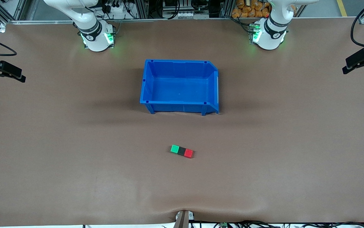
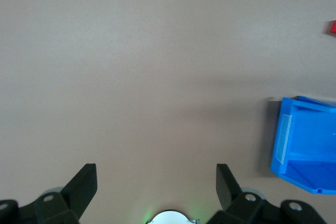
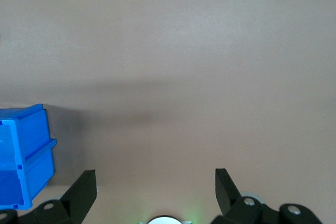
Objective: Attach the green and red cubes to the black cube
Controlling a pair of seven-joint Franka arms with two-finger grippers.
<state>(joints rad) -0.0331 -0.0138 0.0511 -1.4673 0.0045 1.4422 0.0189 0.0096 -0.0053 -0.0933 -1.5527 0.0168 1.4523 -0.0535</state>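
Right gripper [image 3: 155, 182] hangs high over bare surface [image 1: 74, 158] near its own base, jaws spread, empty. Green cube [image 1: 175, 148], black cube [image 1: 182, 151] and red cube [image 1: 188, 153] sit touching in a row, nearer the front camera than the blue bin [image 1: 179, 101]. Left gripper [image 2: 156, 182] likewise high, jaws spread. Attachment looks done; no next move needed beyond both arms waiting.

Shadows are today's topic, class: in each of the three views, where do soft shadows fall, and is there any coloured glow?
Front view: a soft shadow spreads on the table around the blue bin, and green light glows at both arm bases. Left wrist view: a dim band lies beside the bin, above the open left end effector. Right wrist view: a similar band crosses the table above the open right end effector.
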